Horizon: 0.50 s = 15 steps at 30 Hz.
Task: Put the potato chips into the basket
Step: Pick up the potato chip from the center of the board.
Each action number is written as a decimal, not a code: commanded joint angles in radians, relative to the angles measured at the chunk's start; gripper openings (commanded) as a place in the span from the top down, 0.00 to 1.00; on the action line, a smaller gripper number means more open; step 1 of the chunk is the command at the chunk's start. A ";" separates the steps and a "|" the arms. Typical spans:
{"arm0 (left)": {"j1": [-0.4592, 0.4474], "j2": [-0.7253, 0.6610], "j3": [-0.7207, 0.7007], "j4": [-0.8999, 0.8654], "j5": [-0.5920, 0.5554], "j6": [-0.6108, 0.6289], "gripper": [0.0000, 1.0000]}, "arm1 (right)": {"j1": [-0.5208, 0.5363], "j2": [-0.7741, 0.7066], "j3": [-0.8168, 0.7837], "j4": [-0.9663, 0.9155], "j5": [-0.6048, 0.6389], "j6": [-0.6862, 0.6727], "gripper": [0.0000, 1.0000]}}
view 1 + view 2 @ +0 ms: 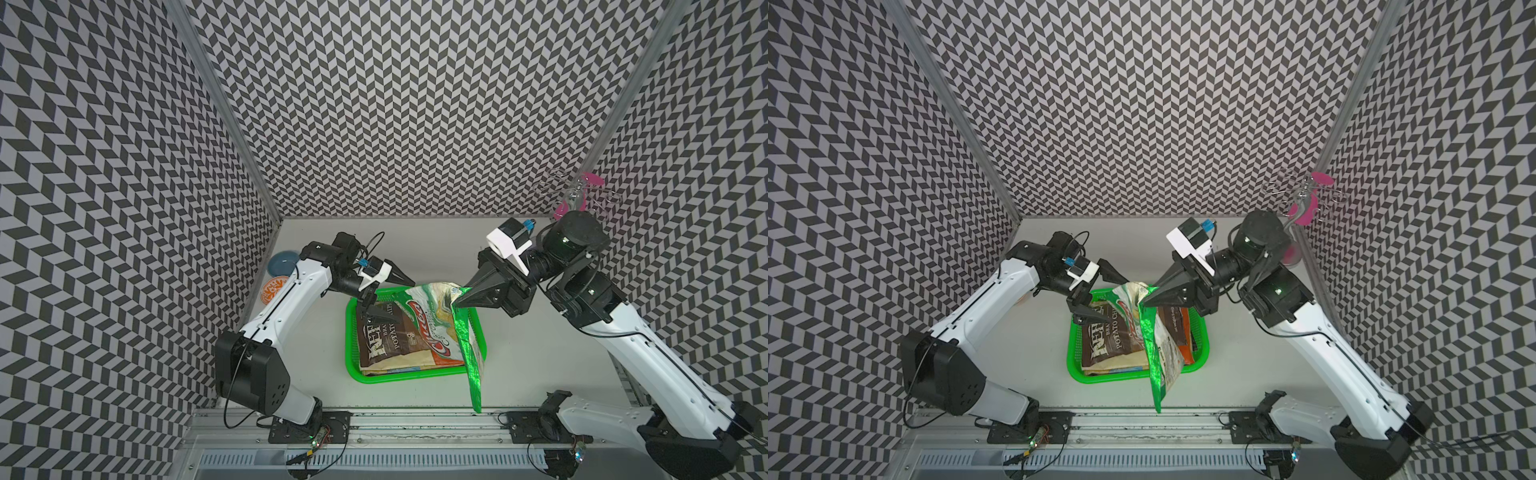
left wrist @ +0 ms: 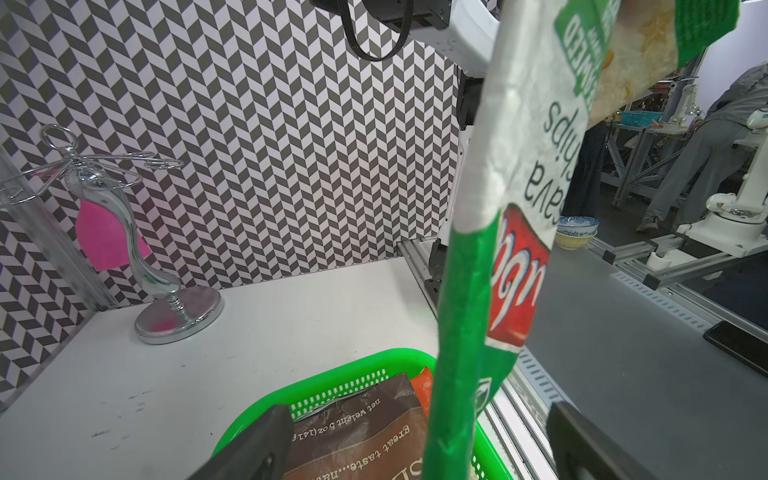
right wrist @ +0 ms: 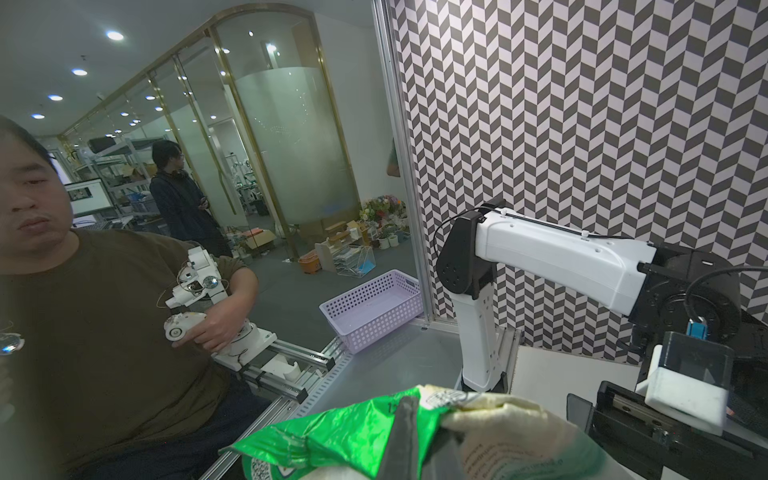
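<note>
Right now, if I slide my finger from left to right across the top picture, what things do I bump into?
Blue bowl → left gripper, open → right gripper, pinching the green-white chip bag → silver stand. The green basket spreads under both grippers, so it has no clear place.

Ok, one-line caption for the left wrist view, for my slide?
Green-white chip bag dangles ahead of the open left gripper, above the green basket already holding a brown bag.
</note>
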State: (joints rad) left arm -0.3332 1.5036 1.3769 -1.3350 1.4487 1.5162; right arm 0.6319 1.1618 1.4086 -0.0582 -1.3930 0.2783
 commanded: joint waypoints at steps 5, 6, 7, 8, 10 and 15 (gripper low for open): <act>-0.009 -0.038 0.035 -0.020 0.000 -0.031 0.07 | 0.002 -0.004 -0.014 0.042 -0.001 -0.019 1.00; -0.012 -0.038 0.041 -0.021 -0.002 -0.037 0.11 | 0.002 -0.005 -0.016 0.039 0.000 -0.023 1.00; -0.014 -0.038 0.044 -0.020 -0.004 -0.044 0.15 | 0.002 -0.003 -0.017 0.033 0.003 -0.027 1.00; -0.014 -0.037 0.049 -0.021 -0.007 -0.049 0.21 | 0.002 -0.002 -0.017 0.027 0.005 -0.035 1.00; -0.015 -0.038 0.056 -0.020 -0.019 -0.064 0.38 | 0.000 -0.001 -0.014 0.001 0.019 -0.057 1.00; -0.014 -0.055 0.074 -0.020 -0.083 -0.097 0.94 | -0.004 -0.001 0.014 -0.170 0.125 -0.197 1.00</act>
State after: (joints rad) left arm -0.3412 1.4837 1.4155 -1.3422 1.4017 1.4429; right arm 0.6319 1.1618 1.3933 -0.1547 -1.3441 0.1802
